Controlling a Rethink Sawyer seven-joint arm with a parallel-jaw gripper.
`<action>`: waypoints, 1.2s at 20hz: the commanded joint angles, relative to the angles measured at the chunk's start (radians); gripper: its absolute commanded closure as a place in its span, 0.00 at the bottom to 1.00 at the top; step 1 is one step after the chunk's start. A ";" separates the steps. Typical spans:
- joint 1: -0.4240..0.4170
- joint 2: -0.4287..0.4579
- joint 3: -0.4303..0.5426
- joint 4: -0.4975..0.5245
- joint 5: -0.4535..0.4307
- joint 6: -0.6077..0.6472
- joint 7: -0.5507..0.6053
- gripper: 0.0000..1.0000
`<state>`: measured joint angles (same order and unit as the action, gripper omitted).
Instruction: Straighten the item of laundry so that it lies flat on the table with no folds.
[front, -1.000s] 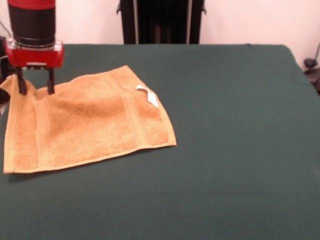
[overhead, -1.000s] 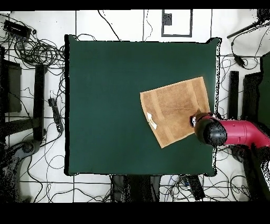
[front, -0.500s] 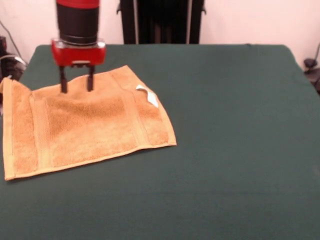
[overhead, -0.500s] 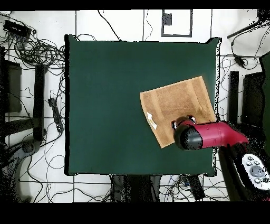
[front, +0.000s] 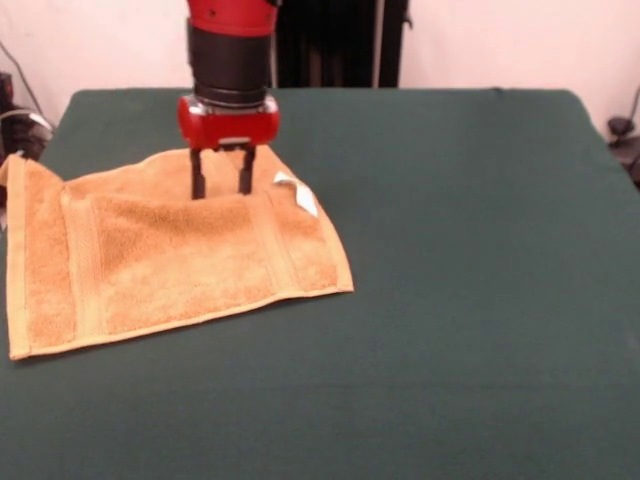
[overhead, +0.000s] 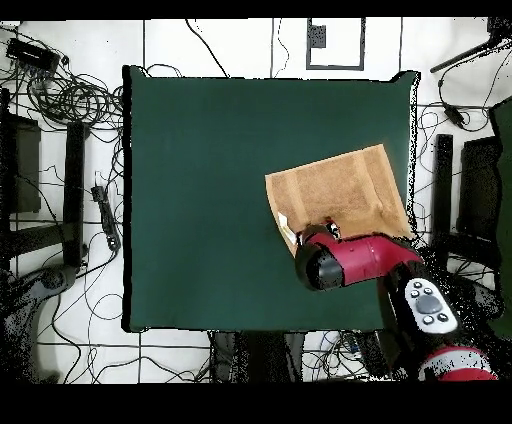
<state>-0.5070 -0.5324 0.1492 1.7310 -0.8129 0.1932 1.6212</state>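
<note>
The orange-tan towel (front: 170, 255) lies spread on the dark green table (front: 460, 250) at the left, its left edge at the table's edge. Its far-left corner is slightly raised and its white tag (front: 298, 193) shows near the right edge. My gripper (front: 222, 184) is open and empty, fingers pointing down just above the towel's far edge, left of the tag. In the overhead view the arm covers the towel's (overhead: 335, 185) far part, and the gripper (overhead: 318, 238) is mostly hidden under the wrist.
Cables and stands lie on the floor around the table (overhead: 200, 200). A black stand (front: 330, 45) rises behind the table's far edge. The towel's left side reaches the table's left edge.
My gripper has moved right along the towel's far edge, from the far-left corner to near the tag. It let go of that corner; the towel has settled flatter.
</note>
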 joint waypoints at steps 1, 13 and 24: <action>0.144 0.248 -0.170 -0.048 0.145 -0.242 0.388 0.00; 0.178 0.476 -0.172 -0.104 0.426 -0.505 0.369 0.00; 0.200 0.509 -0.096 -0.014 0.605 -0.556 0.411 0.00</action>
<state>-0.3387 -0.3652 -0.1703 1.8321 -0.4004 -0.3954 1.7132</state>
